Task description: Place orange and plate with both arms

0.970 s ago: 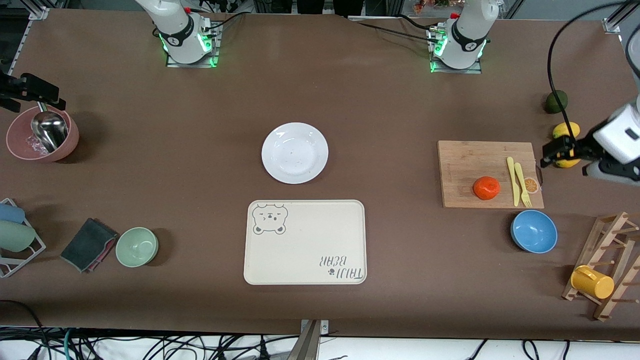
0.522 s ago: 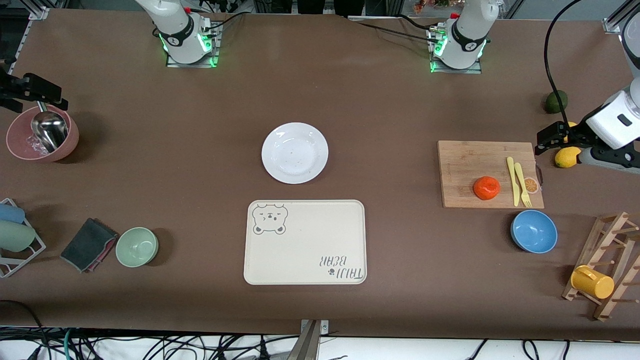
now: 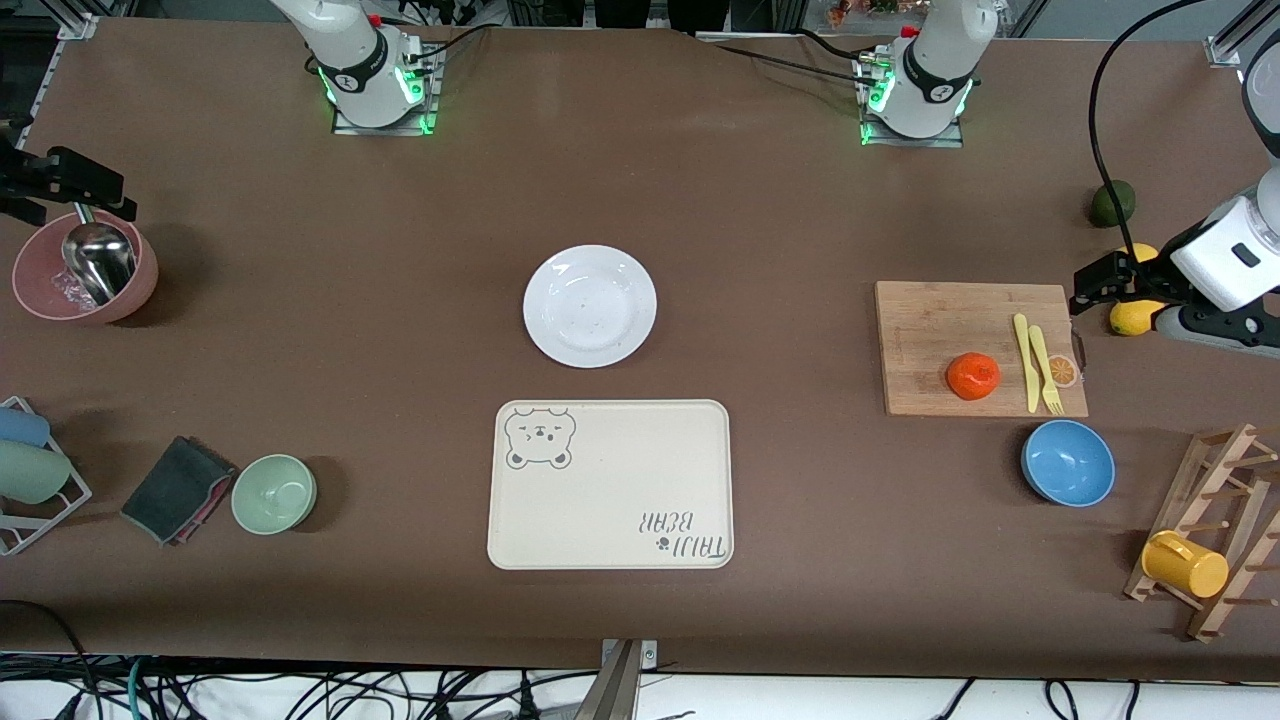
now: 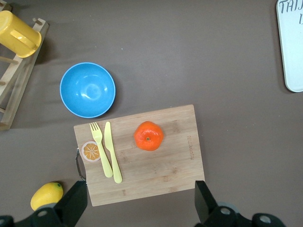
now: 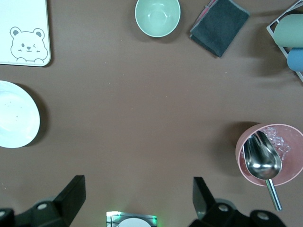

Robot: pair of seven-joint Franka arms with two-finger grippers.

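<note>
The orange (image 3: 973,375) sits on a wooden cutting board (image 3: 940,320) toward the left arm's end of the table; it also shows in the left wrist view (image 4: 148,135). The white plate (image 3: 590,305) lies on the table at mid-table, just farther from the front camera than the bear tray, and shows at the edge of the right wrist view (image 5: 16,120). My left gripper (image 3: 1098,285) is open and empty, up over the table beside the board's end (image 4: 139,208). My right gripper (image 3: 65,185) is open and empty, up over a pink bowl (image 5: 137,198).
A beige bear tray (image 3: 610,500) lies nearer the camera than the plate. A yellow fork and knife (image 3: 1038,362) lie on the board. A blue bowl (image 3: 1068,462), lemons (image 3: 1130,318), a green fruit (image 3: 1112,203), a mug rack (image 3: 1200,540), a pink bowl with scoop (image 3: 85,270), a green bowl (image 3: 273,493) and a cloth (image 3: 178,488) stand around.
My left gripper has shifted a little toward the robots' side, uncovering one lemon. The right gripper has barely moved. The orange and plate have not moved.
</note>
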